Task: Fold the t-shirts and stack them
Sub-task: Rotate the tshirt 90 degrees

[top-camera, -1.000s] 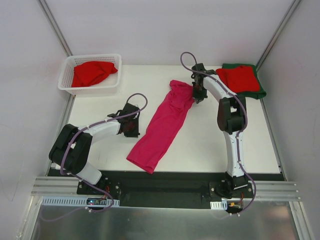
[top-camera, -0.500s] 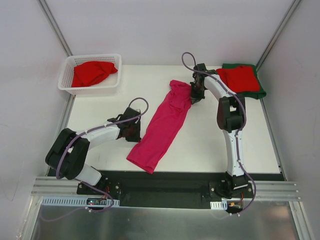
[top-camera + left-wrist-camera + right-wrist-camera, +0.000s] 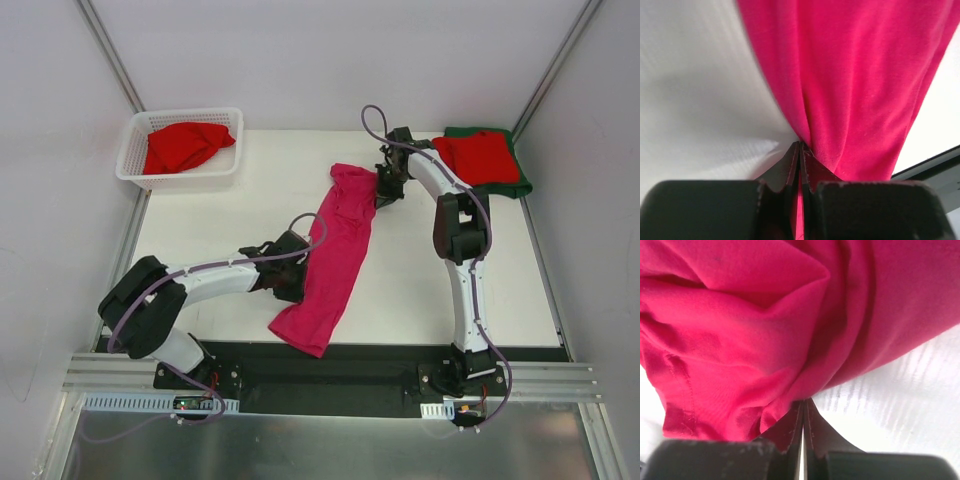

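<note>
Table: white table (image 3: 420,290).
Shirt: bright magenta-pink cloth t-shirt (image 3: 335,255), judged soft and limp; best taken at edges.
Claws: left claw (image 3: 297,280) and right claw (image 3: 385,190) are pinched on it.

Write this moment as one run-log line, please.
left gripper: shut on pink t-shirt, side edge | right gripper: shut on pink t-shirt, far end | folded red t-shirt: on green t-shirt | basket: loose red t-shirt inside

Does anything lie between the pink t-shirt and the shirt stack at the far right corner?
No loose thing shows there. Only the right arm, whose right gripper pinches the pink t-shirt, crosses the gap before the stack.
</note>
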Controlling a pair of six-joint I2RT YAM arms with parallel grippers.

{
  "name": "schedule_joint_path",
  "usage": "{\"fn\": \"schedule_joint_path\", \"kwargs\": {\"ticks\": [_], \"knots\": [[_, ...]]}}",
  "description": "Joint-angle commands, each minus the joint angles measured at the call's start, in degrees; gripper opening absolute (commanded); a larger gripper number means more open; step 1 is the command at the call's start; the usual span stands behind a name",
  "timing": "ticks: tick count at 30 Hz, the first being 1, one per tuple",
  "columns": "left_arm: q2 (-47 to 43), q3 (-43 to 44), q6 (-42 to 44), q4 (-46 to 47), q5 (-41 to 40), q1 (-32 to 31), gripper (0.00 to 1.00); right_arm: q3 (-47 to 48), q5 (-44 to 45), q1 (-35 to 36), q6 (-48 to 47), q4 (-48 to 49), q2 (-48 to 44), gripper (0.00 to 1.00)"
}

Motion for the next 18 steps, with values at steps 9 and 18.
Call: {"fn": "schedule_joint_path", "kwargs": {"ticks": [9, 18], "knots": [[8.58, 12.25, -2.36, -0.43, 3.56, -9.38, 0.0, 3.59, -6.67, 0.49, -0.77, -1.4, 0.85, 0.01], [10.1, 14.99, -2.89, -0.52, 3.3, -12.55, 0.0, 1.31, -2.47, 0.66, -2.18, 0.0, -1.42, 0.01]]}}
